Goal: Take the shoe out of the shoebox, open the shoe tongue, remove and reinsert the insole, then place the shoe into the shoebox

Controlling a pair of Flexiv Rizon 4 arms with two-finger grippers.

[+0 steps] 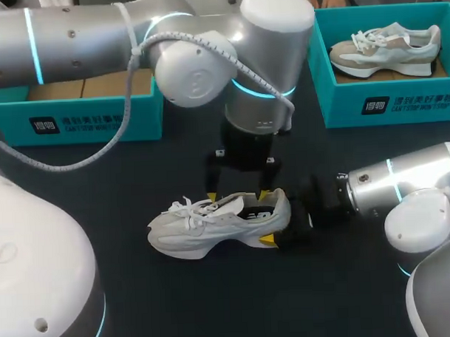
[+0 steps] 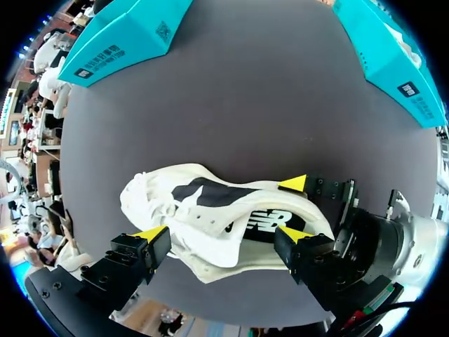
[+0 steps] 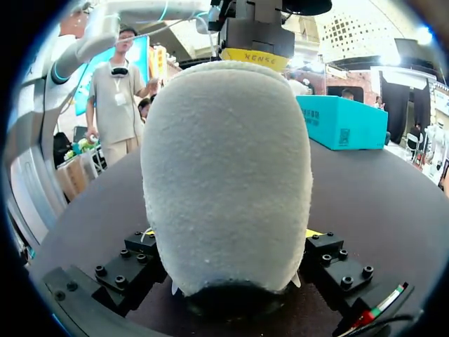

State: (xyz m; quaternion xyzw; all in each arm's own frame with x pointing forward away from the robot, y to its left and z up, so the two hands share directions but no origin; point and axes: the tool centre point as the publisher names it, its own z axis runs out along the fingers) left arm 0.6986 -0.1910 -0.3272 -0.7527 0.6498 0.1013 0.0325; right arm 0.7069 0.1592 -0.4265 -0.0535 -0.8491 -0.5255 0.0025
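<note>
"White lace-up running shoe [image 1: 212, 228]: where did it sit?"

"Out of the box, upright on its sole on the dark counter [image 1: 215, 302], well apart from the teal cardboard shoebox [image 1: 90, 118] at the far edge. The right pincer [image 3: 230, 233] was clenched on the padded heel [image 3: 224, 175] from both sides."

"And the left pincer [image 2: 223, 234]?"

"Released, fingers spread above the shoe's mouth, one tip toward the white laces [image 1: 186, 208], the other over the black insole [image 2: 265, 226]."

"What worried you?"

"That heel-side tip stood just beside the right pincer's finger, so a careless dip or squeeze could knock them together. It might also snag a lace along with the insole, and a hard pull could twist the rounded heel out of its grip."
</note>
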